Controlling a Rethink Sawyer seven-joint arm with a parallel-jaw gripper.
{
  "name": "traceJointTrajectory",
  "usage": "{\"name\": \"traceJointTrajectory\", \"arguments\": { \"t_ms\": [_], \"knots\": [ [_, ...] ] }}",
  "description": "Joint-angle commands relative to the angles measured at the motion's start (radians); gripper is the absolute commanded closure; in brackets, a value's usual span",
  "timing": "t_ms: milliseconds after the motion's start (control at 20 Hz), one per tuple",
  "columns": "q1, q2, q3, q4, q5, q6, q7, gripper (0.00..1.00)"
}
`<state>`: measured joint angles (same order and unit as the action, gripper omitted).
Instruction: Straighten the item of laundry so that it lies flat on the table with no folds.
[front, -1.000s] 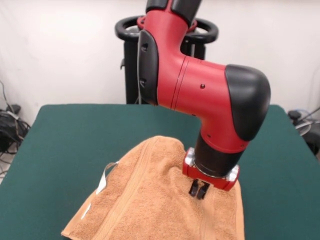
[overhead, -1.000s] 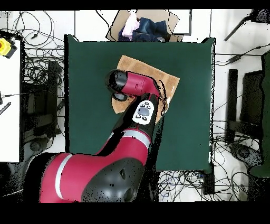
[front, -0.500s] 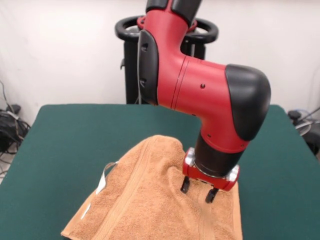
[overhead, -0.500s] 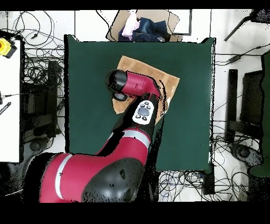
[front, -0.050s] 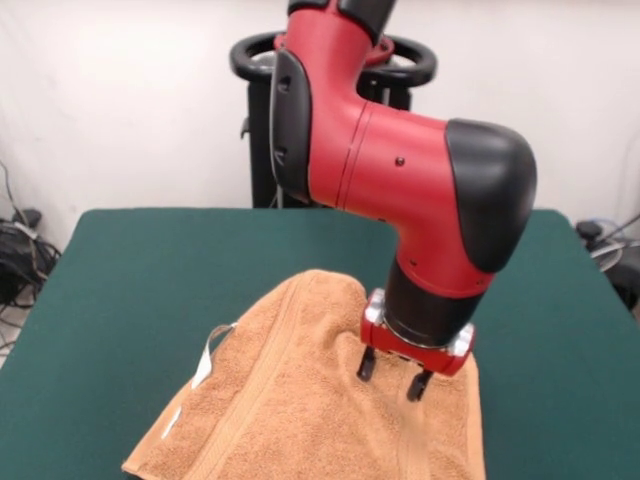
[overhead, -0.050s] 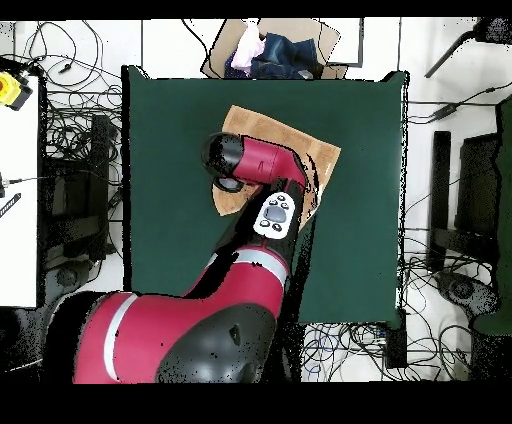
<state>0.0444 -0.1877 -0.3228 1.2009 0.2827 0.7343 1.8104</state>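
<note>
Since a second ago the gripper has gone from pinched shut to spread apart, and the arm has shifted slightly upward; the fingers now stand well apart with nothing between them, tips just over the towel, and whether they touch the cloth cannot be told. That towel has hardly changed: orange-tan terry, lying toward the near middle of the table in the front view, humped into a rounded peak at its far end beside the gripper, with a woven band running down its length and a white tag sticking out on one edge. Its near edge runs off the bottom of the picture.

From overhead a cardboard box sits beyond the table's far edge, holding a heap of dark and pale cloth. Green felt covers the tabletop, bare apart from the towel, much of which lies hidden under the arm from that angle. White wall stands behind the table; cables sprawl over the floor on both sides
</note>
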Motion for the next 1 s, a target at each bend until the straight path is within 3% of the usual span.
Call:
{"name": "traceJointTrajectory", "arguments": {
  "t_ms": [50, 300, 1000],
  "knots": [
    [-0.065, -0.029, 0.054, 0.183, -0.004, -0.173, 0.2, 0.0],
    [-0.069, -0.032, 0.059, 0.19, -0.003, -0.165, 0.19, 0.0],
    [-0.036, 0.034, 0.045, 0.074, -0.026, 0.228, 0.179, 0.0]
  ]
}}
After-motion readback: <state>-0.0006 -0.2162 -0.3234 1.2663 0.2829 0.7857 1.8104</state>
